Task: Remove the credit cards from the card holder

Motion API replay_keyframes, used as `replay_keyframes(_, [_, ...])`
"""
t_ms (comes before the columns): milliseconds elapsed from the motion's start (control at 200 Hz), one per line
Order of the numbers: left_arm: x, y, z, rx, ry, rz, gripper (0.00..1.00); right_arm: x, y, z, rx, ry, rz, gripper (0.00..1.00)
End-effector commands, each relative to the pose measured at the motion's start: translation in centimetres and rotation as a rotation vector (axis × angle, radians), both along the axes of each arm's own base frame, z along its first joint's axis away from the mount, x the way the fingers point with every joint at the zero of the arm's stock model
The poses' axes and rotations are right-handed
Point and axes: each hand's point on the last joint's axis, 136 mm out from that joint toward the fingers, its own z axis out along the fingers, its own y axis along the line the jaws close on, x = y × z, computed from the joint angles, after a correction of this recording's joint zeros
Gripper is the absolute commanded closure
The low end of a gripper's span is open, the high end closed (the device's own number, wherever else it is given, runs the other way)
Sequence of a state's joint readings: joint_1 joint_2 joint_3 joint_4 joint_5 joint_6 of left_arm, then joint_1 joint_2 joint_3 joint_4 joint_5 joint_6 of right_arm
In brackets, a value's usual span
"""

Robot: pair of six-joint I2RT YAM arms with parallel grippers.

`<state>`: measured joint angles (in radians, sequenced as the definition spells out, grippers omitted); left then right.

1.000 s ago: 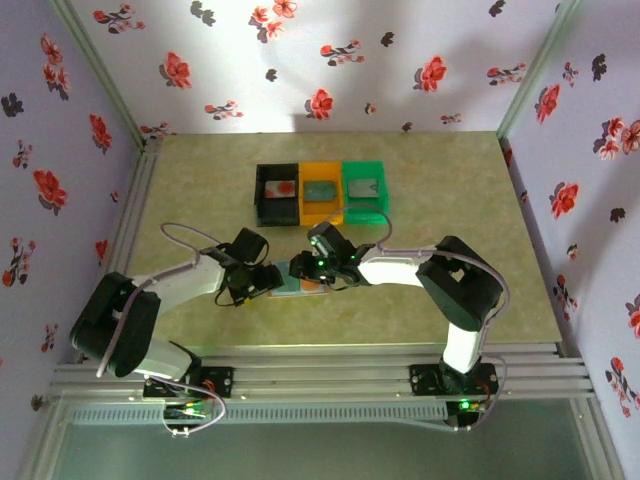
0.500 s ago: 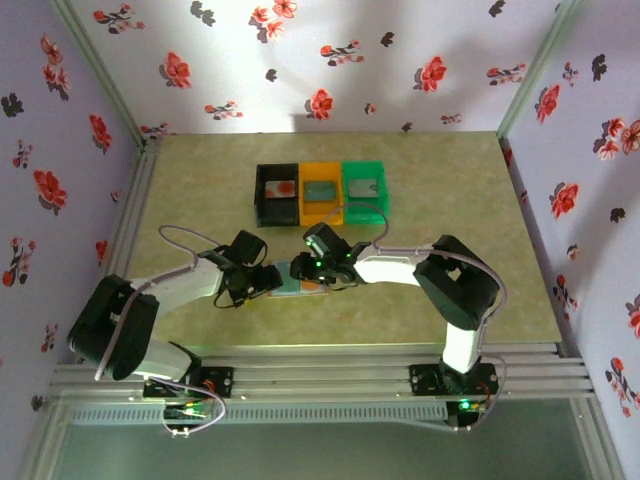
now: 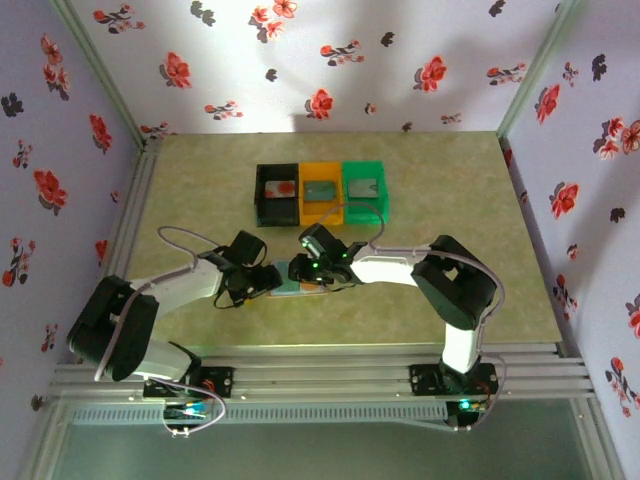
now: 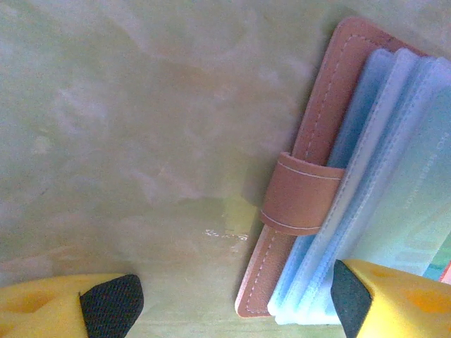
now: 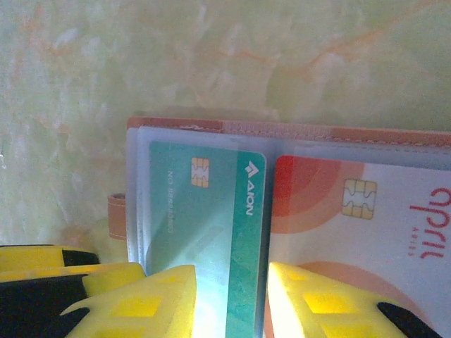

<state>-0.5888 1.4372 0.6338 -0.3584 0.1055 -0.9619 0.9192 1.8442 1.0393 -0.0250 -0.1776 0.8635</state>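
— Where is the card holder, and what does it look like?

— The card holder lies open and flat on the table, at 6 o'clock from the orange bin, between the two arms' heads. Outside it is tan leather with a stitched edge. In both wrist views a tan strap loops over its 9 o'clock edge. Inside is a stack of pale, clear sleeves.

— And the cards?

— Two show through the sleeves in the right wrist view. A green card with a gold chip sits in the panel at 9 o'clock. A red-and-white card, also chipped, sits in the panel at 3 o'clock. Both are inside their sleeves.

— The left gripper?

— The left gripper is at the holder's 9 o'clock side, spread wide and holding nothing. One black pad is over bare table. The other pad is over the corner of the sleeve stack, and I cannot tell whether it presses there.

— The right one?

— The right gripper hangs over the holder from its 1 o'clock side. Its yellow fingers are parted only a little, either side of the green card's fold-side edge. Nothing is pinched between them, and I cannot tell whether the tips touch.
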Motion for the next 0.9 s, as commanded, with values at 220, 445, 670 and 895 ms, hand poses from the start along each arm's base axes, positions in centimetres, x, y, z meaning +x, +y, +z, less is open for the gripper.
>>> replay_keyframes(220, [-5.4,2.0,-7.5,0.035,0.173,-0.008,0.20,0.3,0.2,-0.6,-0.055,-0.026,0.003,0.67])
replay_keyframes(445, [-5.5,2.1,-7.9,0.034,0.174,-0.012,0.20,0.3,-0.1,-0.9,-0.066,-0.032,-0.006,0.68])
replay_keyframes(670, [-5.4,1.9,-8.2,0.029,0.170,-0.016,0.20,0.2,-0.2,-1.3,-0.068,-0.033,0.001,0.68])
replay_keyframes(895, [-5.4,1.7,-8.6,0.016,0.167,-0.025,0.20,-0.1,0.5,-1.7,-0.014,-0.015,0.011,0.68])
